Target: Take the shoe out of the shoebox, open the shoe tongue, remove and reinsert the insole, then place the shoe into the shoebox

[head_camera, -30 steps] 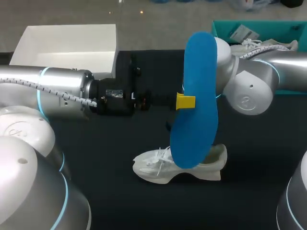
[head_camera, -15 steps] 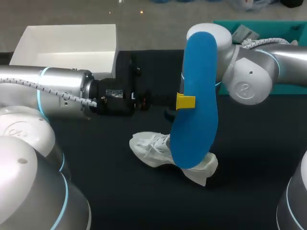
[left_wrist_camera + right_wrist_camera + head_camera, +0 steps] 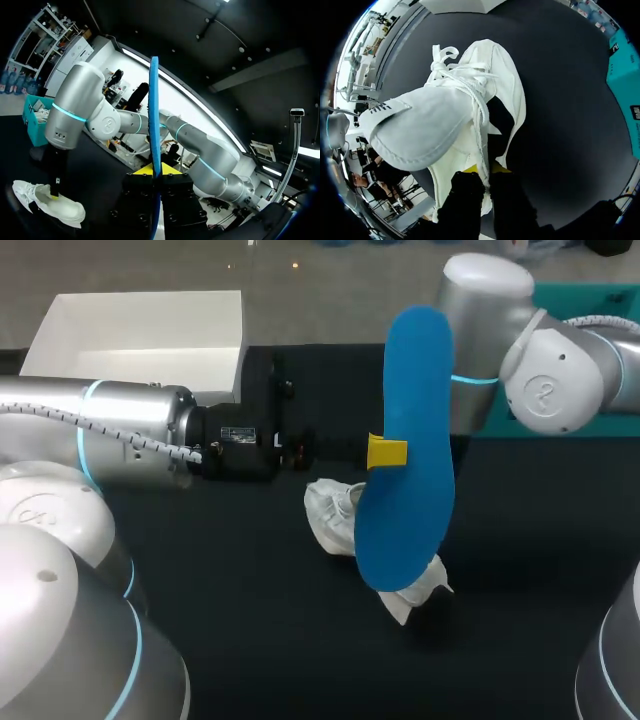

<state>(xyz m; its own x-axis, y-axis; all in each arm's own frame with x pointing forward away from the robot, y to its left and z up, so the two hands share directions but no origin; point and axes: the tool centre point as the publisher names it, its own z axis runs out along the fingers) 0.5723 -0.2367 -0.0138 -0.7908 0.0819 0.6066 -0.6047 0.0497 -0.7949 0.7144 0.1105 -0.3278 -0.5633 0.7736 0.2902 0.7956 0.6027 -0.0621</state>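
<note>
The blue insole point(image 3: 412, 420) stands upright above the table's middle, with my left gripper point(image 3: 387, 452) shut on its edge. In the left wrist view the insole point(image 3: 154, 115) shows edge-on between the yellow tips of that gripper point(image 3: 155, 171). The white shoe point(image 3: 334, 516) is tilted up off the black table behind the insole, which hides its middle. My right gripper point(image 3: 485, 172) is shut on the shoe's point(image 3: 470, 95) side wall at the opening, with the tongue point(image 3: 415, 125) folded forward. From the left wrist, the right arm point(image 3: 75, 115) comes down onto the shoe point(image 3: 55, 205).
The white shoebox point(image 3: 140, 335) stands open at the back left. A teal bin point(image 3: 590, 300) sits at the back right behind my right arm point(image 3: 545, 380). Black tabletop point(image 3: 250, 620) lies in front of the shoe.
My right arm has swung back and up, tipping and turning the shoe from lying flat to tilted, shifted toward the middle. My left arm and the insole have stayed put.
</note>
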